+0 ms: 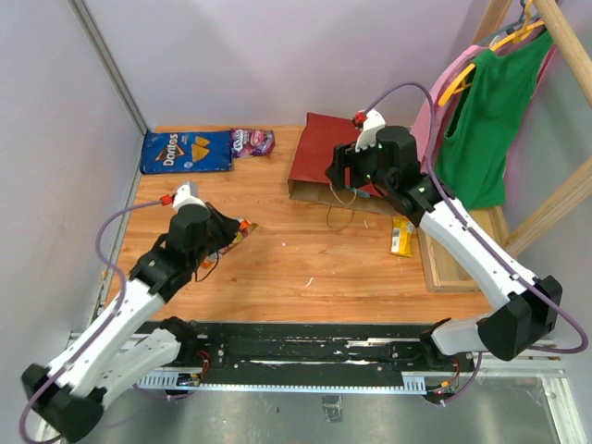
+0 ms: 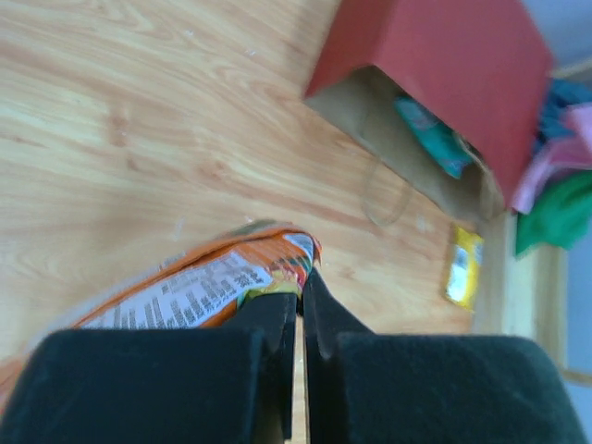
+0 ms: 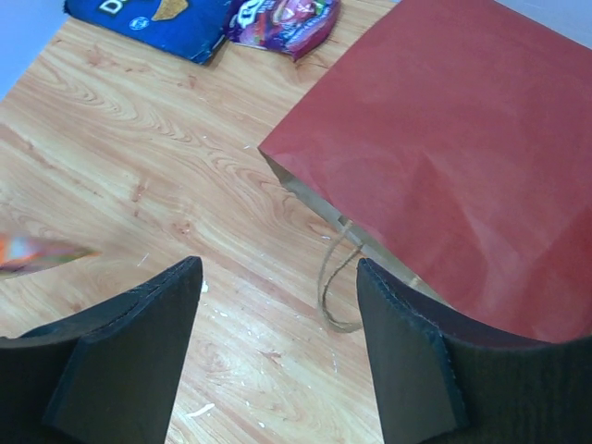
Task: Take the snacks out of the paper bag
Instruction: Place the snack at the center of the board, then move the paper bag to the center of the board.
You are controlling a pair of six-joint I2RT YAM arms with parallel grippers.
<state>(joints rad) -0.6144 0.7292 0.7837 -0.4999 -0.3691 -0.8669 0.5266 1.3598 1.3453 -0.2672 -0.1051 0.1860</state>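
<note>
The red paper bag point(image 1: 319, 153) lies on its side at the back of the table, its brown mouth point(image 2: 416, 157) facing the arms, and a teal packet point(image 2: 433, 139) shows inside. My right gripper point(image 1: 340, 176) hangs open just above the mouth. In the right wrist view its fingers point(image 3: 277, 277) stand apart around bare wood and a loop handle point(image 3: 331, 282), beside the bag point(image 3: 444, 148). My left gripper point(image 1: 225, 237) is shut on the edge of an orange packet point(image 2: 199, 289) at mid-left, its tips point(image 2: 301, 282) pinched together. The orange packet point(image 1: 242, 230) pokes out beside it.
A blue Doritos bag point(image 1: 185, 151) and a purple candy bag point(image 1: 252, 141) lie at the back left. A yellow bar point(image 1: 402, 236) rests near a wooden frame point(image 1: 453, 268) on the right. Green and pink clothes point(image 1: 486, 111) hang at the back right.
</note>
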